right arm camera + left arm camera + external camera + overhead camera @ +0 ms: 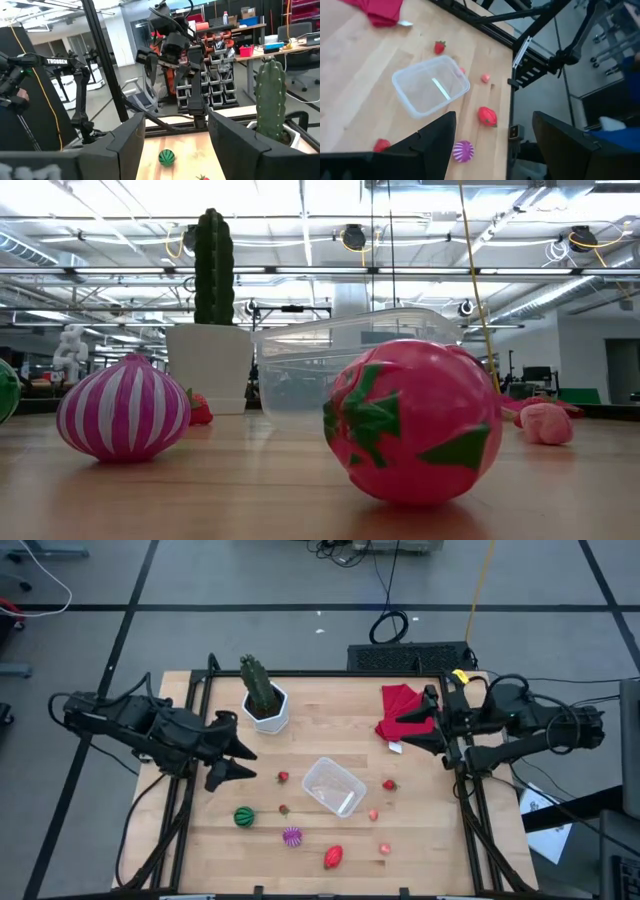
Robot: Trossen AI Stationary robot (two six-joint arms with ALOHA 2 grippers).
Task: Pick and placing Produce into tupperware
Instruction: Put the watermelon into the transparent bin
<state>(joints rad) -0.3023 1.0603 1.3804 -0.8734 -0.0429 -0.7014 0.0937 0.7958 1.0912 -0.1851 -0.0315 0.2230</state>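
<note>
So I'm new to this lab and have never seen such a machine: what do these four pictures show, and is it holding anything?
It is a robot with two dark arms at a wooden table. One picture looks straight down, one looks level across the tabletop, and two come from cameras on the wrists. The left tool and the right tool both hang open and hold nothing. In the middle lies an empty clear container. Around it are toy produce: a green melon, a purple ridged piece, a big red dragon fruit and small berries. A cactus in a white pot and a red cloth sit at the back.
</note>
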